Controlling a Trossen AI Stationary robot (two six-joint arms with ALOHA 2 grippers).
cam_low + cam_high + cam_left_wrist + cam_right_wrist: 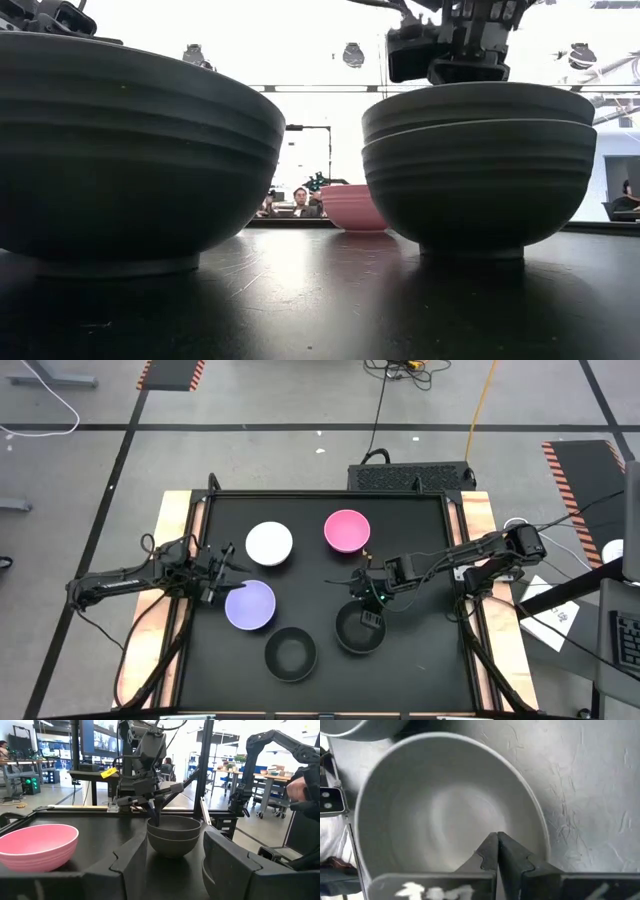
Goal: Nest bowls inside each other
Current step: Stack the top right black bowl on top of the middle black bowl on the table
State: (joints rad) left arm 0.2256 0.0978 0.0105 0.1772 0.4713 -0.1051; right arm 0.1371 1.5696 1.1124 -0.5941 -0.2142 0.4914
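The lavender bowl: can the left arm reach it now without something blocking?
Probably yes. The left gripper stands open just beside the lavender bowl, with only bare black mat between them; the white bowl sits off to the side.

Table (320,510): black top with wooden side edges.
Floor (250,400): grey, crossed by cables and black tape lines.
People (300,200): sat beyond the table (faces small).
Papers (552,615): lay right of the table.

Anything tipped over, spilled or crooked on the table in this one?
Nothing stands out. The white bowl, pink bowl, purple bowl and single black bowl all sit upright. The two stacked black bowls sit level under the shut right gripper.
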